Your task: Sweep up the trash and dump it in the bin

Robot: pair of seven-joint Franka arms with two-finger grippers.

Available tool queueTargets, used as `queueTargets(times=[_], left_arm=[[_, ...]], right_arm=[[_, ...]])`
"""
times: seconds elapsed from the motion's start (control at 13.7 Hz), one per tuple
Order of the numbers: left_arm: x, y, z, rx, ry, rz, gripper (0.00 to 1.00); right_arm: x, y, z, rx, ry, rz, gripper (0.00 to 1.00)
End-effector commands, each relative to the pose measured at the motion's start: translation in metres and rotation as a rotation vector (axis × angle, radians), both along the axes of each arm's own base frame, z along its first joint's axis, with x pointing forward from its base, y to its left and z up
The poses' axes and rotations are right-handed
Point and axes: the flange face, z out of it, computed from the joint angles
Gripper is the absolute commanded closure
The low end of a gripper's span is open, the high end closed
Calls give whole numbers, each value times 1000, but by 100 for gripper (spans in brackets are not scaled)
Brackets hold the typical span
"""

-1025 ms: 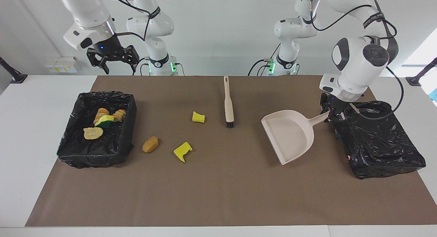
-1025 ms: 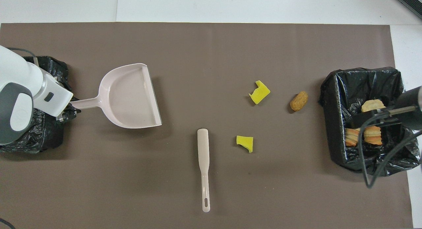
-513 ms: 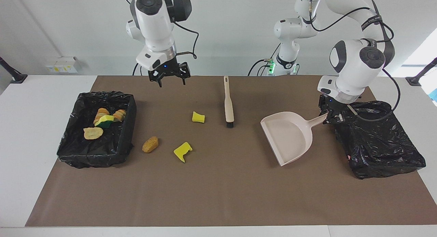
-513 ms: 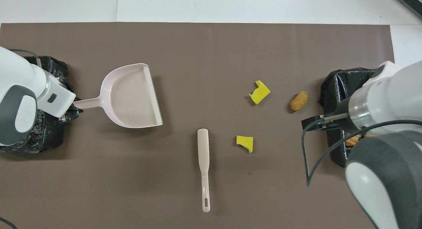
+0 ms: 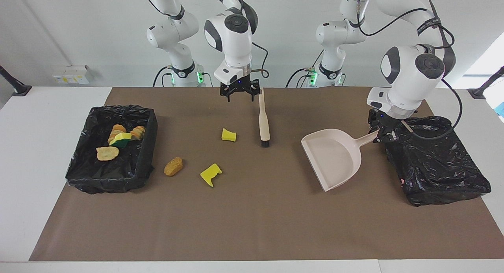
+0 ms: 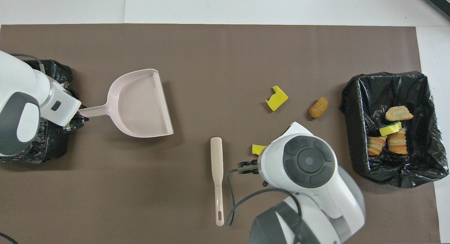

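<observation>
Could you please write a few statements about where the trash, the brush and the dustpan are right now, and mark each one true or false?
1. The left hand is shut on the dustpan handle. True.
2. The right hand holds the brush. False: it is open, up beside the brush handle, and the brush lies on the mat.
3. Three trash scraps lie on the mat: two yellow scraps and one brown scrap. True.
4. The dustpan holds a yellow scrap. False: it is empty.
5. The bin at the right arm's end holds scraps. True.
</observation>
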Motion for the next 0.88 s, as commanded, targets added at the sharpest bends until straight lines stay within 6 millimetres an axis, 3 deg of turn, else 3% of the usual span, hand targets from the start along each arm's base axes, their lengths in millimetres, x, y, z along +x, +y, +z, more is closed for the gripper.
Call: queueTargets(times=[0.0,0.15,0.29,0.44,0.51,0.81], left_arm=[[-9,5,4,-3,-23,2,100],[-10,3,3,-3,-21,2,100],[-9,4,3,-4,-26,5,100],[-10,5,1,-3,-21,5,100],[-10,5,2,-4,-23,5,100],[-10,5,0,-3,-18,7,100]], right_arm=[[-4,17,-17,26,-1,-44,0],[-5,25,-28,26,-4,-55,0],[-14,47,-47,32,-12,-83,0],[-35,80,-73,42,-25,-114,0],[-42,86,-86,44,-29,-128,0],[-72,75,-112,17,-22,-98,0]])
